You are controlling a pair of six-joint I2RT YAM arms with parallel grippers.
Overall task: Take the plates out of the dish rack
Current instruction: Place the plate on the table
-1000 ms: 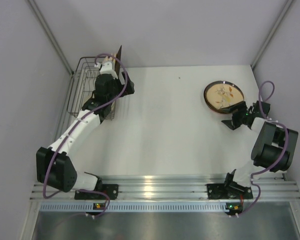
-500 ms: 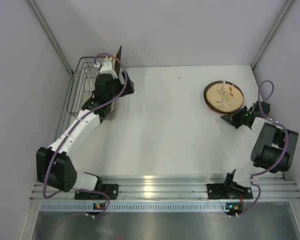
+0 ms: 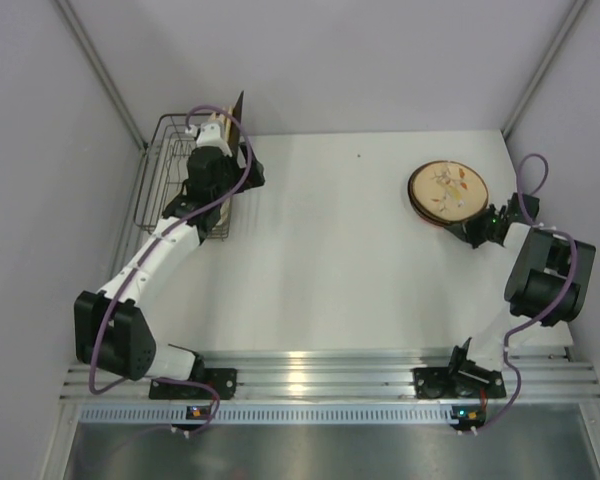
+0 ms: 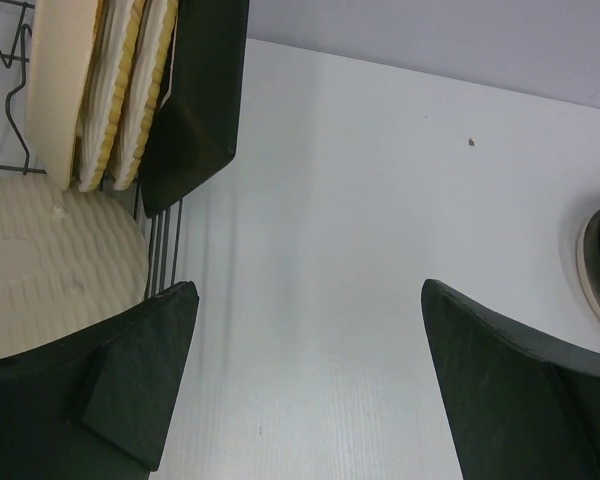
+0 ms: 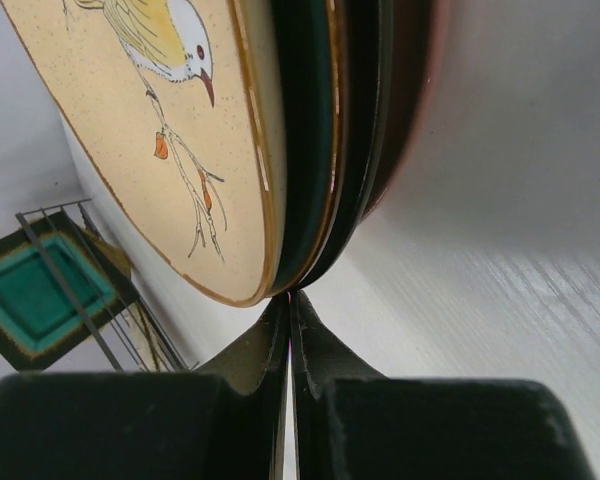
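Observation:
The dish rack [image 3: 170, 180] stands at the back left and holds upright plates: tan and cream ones [image 4: 100, 80] and a dark one [image 4: 200, 90] at the rack's right end. My left gripper [image 4: 310, 370] hovers wide open over the rack's right edge, with nothing between its fingers [image 4: 120, 390]. A stack of plates [image 3: 447, 190] lies flat at the right, topped by a cream plate with a bird [image 5: 150, 120] over a teal one [image 5: 305, 130]. My right gripper [image 5: 291, 300] is shut and empty, its tips against the near rim of that stack.
The rack's wires [image 4: 160, 250] run just left of my left fingers. A square teal plate [image 5: 35, 295] shows far off in the rack. Grey walls close in the table on the left, the back and the right [image 3: 580, 110].
My right gripper has shut and moved down to the near rim of the plate stack. The left arm has barely shifted and stays open.

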